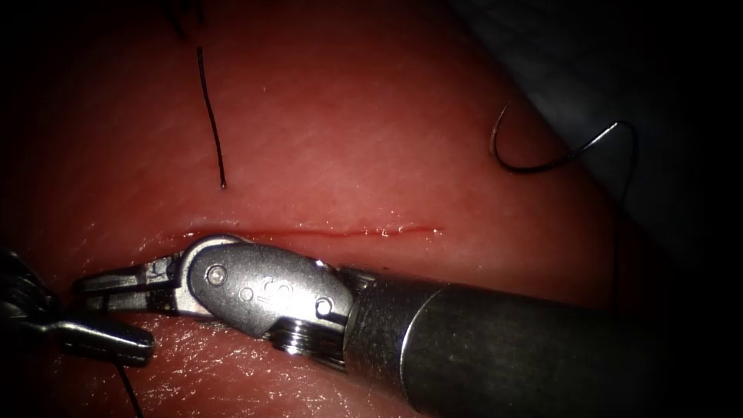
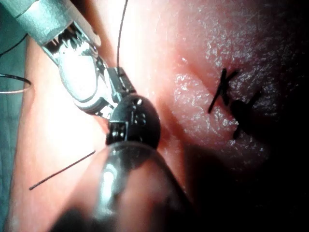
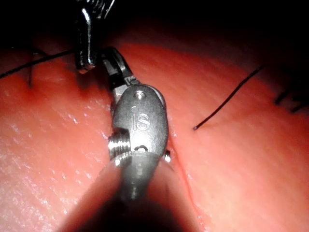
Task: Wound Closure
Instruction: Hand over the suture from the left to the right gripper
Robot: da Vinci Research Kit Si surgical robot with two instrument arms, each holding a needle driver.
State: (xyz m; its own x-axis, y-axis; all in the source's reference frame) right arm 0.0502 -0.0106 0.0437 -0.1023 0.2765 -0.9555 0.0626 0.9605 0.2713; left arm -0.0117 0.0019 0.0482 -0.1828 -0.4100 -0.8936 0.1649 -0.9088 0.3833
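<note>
At the cut's left end: right tool [image 1: 116, 285] and left tool [image 1: 108, 340] meet, jaws narrow, both seemingly pinching thread [image 1: 130, 391].
Needle [image 1: 542, 159]: lying free, far right, outside tissue [image 1: 325, 139].
Advice: keep thread taut, gently.

Dim endoscope view w/ heavy dark edges; both wrist views strongly lit, w/ deep black beyond the lit patch.

In the endoscope view your light falls mid-frame on the tissue [image 1: 348, 170]; corners and L/R edges drop to near black. Soft sheen on the metal wrist of the right tool [image 1: 116, 282]. The left tool [image 1: 108, 340] sits in the dark L fringe, and the thread [image 1: 128, 391] in its closed jaws reads as a thin dark line. In the left wrist view, glare whites out the tissue beside the tools. In the right wrist view the shaft is in shadow, w/ wet speckle highlights across the tissue.
</note>
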